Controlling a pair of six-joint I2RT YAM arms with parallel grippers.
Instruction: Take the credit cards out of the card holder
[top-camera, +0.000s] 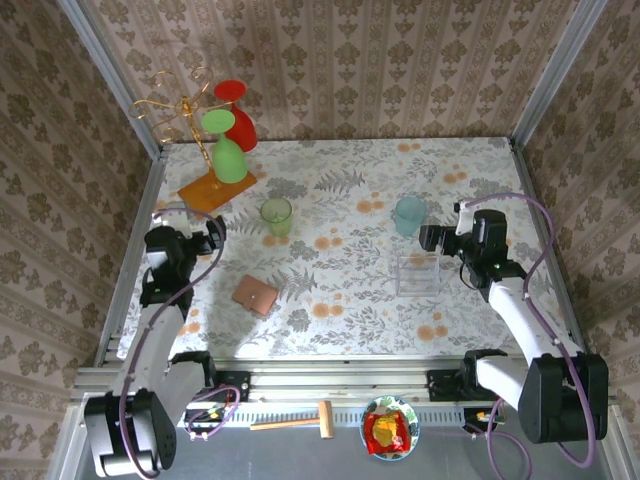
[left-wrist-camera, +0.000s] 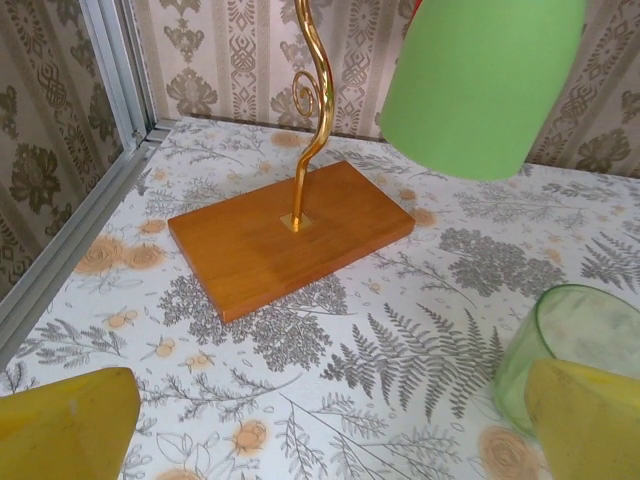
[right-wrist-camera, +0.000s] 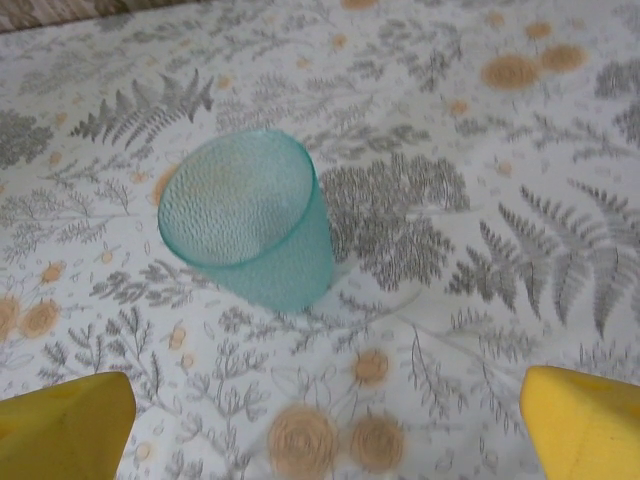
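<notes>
The card holder (top-camera: 255, 294), a small tan-orange wallet, lies folded shut on the flowered table, left of the middle. The credit cards are hidden. My left gripper (top-camera: 214, 233) hovers up and to the left of the wallet, apart from it, and points toward the rack. In the left wrist view its yellow fingertips (left-wrist-camera: 70, 430) stand wide at the bottom corners, so the left gripper (left-wrist-camera: 330, 440) is open with bare tablecloth between them. My right gripper (top-camera: 430, 237) is open too, next to the teal cup (top-camera: 408, 214). Seen from the right wrist, this gripper (right-wrist-camera: 325, 435) has nothing between its fingers.
A gold rack on an orange base (left-wrist-camera: 290, 235) stands at the back left, with a green cup (left-wrist-camera: 480, 80) hanging from it. A green glass (top-camera: 276, 215) stands mid-table. The teal cup (right-wrist-camera: 250, 220) is ahead of the right fingers. A clear box (top-camera: 418, 273) sits beside the right arm.
</notes>
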